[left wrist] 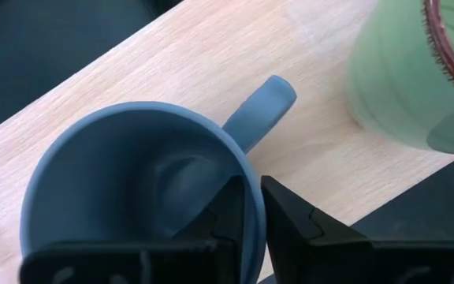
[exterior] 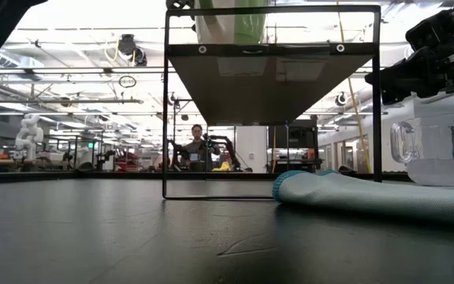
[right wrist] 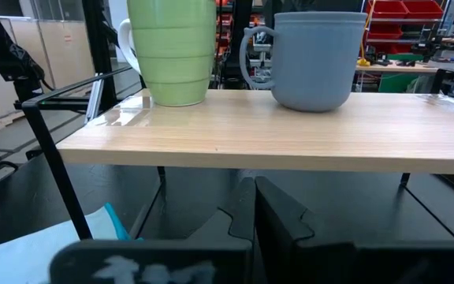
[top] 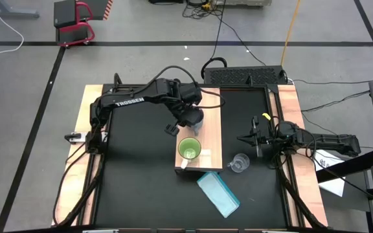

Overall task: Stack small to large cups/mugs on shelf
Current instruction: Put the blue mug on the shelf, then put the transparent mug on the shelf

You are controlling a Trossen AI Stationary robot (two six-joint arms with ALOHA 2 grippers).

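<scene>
The left gripper point(top: 191, 119) hung over the grey-blue mug point(top: 195, 120) on the shelf point(top: 210, 139), its fingers point(left wrist: 235, 213) straddling the mug's rim, one inside the bowl and one outside, with only a narrow gap between them; whether they pinched the wall or had let go could not be told. The mug stood upright on the board beside the green mug point(top: 189, 149), the two close but apart. The glass cup point(top: 239, 163) sat on the dark table point(top: 141, 181) just off the shelf's edge, near the light-blue flat object point(top: 219, 194). The right gripper point(top: 256, 137) waited low over the table on the far side of the shelf, fingers closed on nothing.

The step in hand appeared to be setting the grey-blue mug down. Done well, it would call for parting the fingers fully before lifting straight up, so the inner finger does not drag the rim and tip the mug toward its green neighbour.

The left wrist view alone showed the fingers astride the rim and the handle point(left wrist: 260, 112) pointing away across the wood. The right wrist view showed what the overhead camera could not: both mugs resting flat on the raised board, with open space beneath it. The low view caught the shelf's underside and the glass cup point(exterior: 440, 150) at table level
</scene>
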